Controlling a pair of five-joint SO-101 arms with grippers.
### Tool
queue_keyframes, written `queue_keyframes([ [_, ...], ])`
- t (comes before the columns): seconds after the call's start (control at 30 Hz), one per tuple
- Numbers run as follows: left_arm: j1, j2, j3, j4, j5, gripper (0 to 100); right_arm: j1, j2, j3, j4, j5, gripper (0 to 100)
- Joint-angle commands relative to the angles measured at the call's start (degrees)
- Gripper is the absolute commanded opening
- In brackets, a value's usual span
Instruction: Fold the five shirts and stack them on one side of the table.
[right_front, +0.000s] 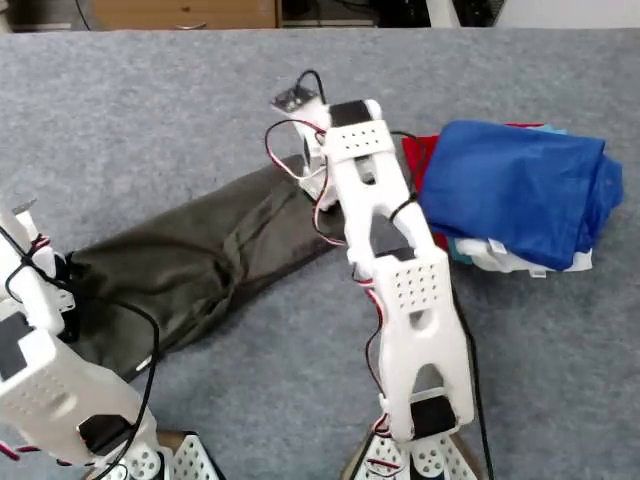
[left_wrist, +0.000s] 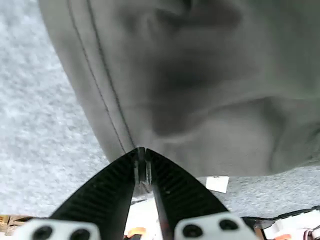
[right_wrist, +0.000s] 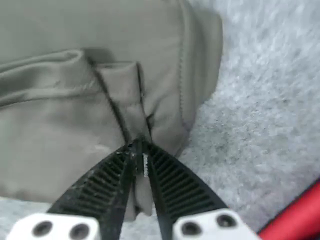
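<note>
An olive-grey shirt (right_front: 200, 262) lies stretched in a long band across the grey table, from lower left to the centre. My left gripper (left_wrist: 141, 162) is shut on the olive shirt's hem (left_wrist: 131, 140) at its lower-left end, near the left arm (right_front: 35, 330). My right gripper (right_wrist: 138, 150) is shut on a pinched fold (right_wrist: 125, 107) of the same shirt at its upper-right end, under the right arm (right_front: 375, 200). A stack of folded shirts (right_front: 515, 190), blue on top with red and white beneath, sits at the right.
The table is covered with grey carpet (right_front: 150, 110), with free room at the back left and front centre. Red fabric (right_wrist: 295, 220) of the stack lies close beside the right gripper. A white label (left_wrist: 217, 184) shows at the shirt's edge.
</note>
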Motion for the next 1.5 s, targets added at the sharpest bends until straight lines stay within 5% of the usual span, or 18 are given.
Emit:
queue_keyframes([
  [0.0,-1.41,1.19,-3.52,-0.88,-1.93,2,1.63,0.92,-4.70,-0.26,1.67,0.2],
  [0.33,-6.42,11.30,-14.77,-1.67,-3.60,2,1.45,1.27,-17.27,7.82,1.67,0.2],
  [0.6,-7.38,13.67,-25.14,7.91,-3.60,2,1.45,1.27,-29.93,13.01,1.58,0.2],
  [0.83,-10.99,6.02,-21.36,9.14,-4.92,3,1.54,-0.13,-29.41,13.19,1.32,0.2],
  [1.1,-10.46,-1.54,-10.46,8.53,-7.56,20,1.27,-12.44,-18.07,13.10,1.58,0.2],
  [1.47,-12.31,6.20,-10.64,-1.49,-4.31,20,1.36,-19.30,-9.89,13.01,1.76,0.2],
])
